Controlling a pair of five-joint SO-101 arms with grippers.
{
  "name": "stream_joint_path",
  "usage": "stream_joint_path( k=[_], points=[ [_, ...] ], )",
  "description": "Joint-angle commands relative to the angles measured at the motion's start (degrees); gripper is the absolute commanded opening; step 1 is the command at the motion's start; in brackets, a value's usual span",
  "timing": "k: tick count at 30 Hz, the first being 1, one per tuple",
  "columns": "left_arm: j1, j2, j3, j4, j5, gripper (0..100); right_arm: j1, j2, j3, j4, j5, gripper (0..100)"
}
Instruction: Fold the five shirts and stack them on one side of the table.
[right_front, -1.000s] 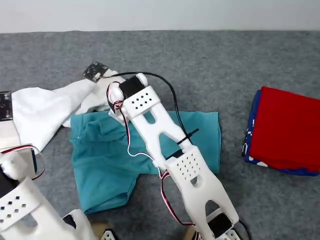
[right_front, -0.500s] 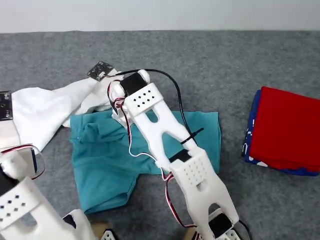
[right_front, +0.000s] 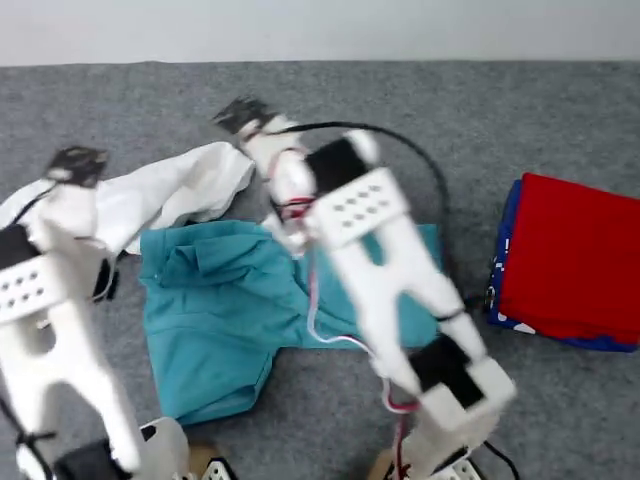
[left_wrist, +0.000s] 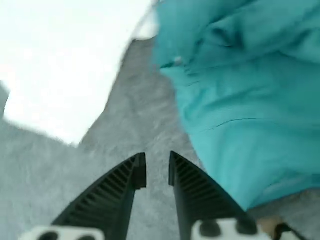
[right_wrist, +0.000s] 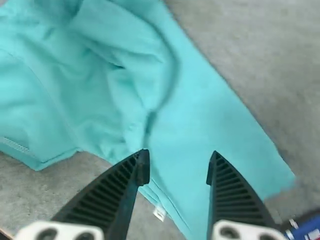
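My right gripper hangs with its jaws about half open, the right arm stretched out long behind it. My left gripper points downward, fingers only a narrow gap apart, the left arm rising steeply behind it.

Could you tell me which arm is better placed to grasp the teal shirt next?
Right, probably: the right gripper hangs with open fingers over the crumpled teal shirt, while the left gripper sits over grey carpet beside it.
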Motion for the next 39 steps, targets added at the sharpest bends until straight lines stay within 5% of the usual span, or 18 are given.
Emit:
stream_joint_path(
  k=[1, 11, 20, 39],
  points=[
    [4.8, 4.9, -5.1, -0.1, -5.1, 11, 6.4, -10.4, 2.9, 2.6, -0.8, 19.8],
    [10.1, 19.8, -13.6, 0.2, -16.3, 17, 25.5, -30.0, 15.1, 2.6, -0.4, 19.8],
    [12.1, 33.2, -24.0, -0.1, -19.3, 17, 42.2, -40.1, 27.0, 2.3, -0.4, 19.8],
    [13.2, 47.2, -29.8, -3.5, -19.1, 12, 44.4, -43.4, 31.8, 2.3, -0.4, 19.8]
  ],
)
